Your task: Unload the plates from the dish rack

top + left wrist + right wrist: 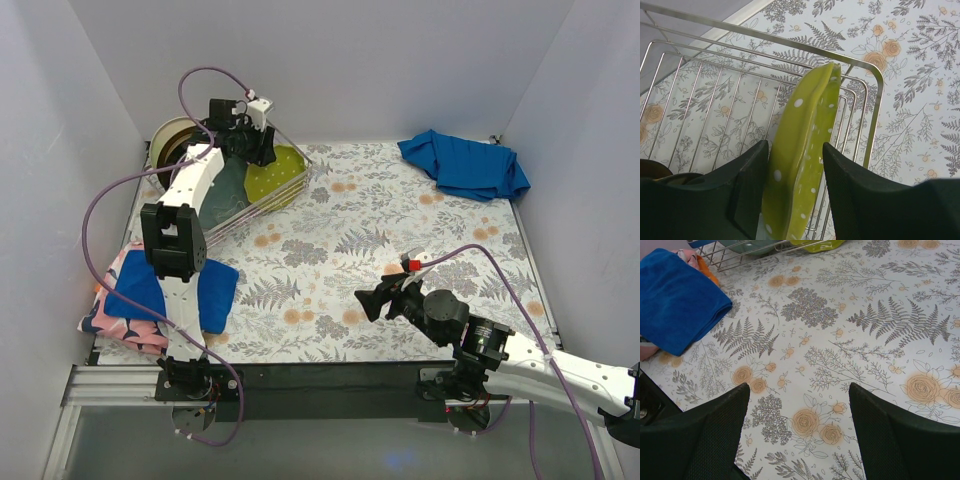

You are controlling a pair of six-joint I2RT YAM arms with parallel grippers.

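Observation:
The dish rack (303, 178) stands at the table's back left with a lime-green dotted plate (278, 172) upright at its right end and a grey-teal plate (228, 186) beside it. A cream plate (168, 140) leans behind the rack. My left gripper (262, 150) reaches down into the rack. In the left wrist view its jaws straddle the green plate's (807, 145) rim above the rack wires (867, 80): the left finger touches the plate and a thin gap shows at the right finger. My right gripper (372, 300) hovers open and empty over the tablecloth (805, 365).
A blue cloth (175, 290) lies at the front left over a pink patterned cloth (112, 322). Another blue cloth (465, 165) is bunched at the back right. The right wrist view shows the near cloth (675, 300) and the rack's corner (740, 255). Walls enclose three sides.

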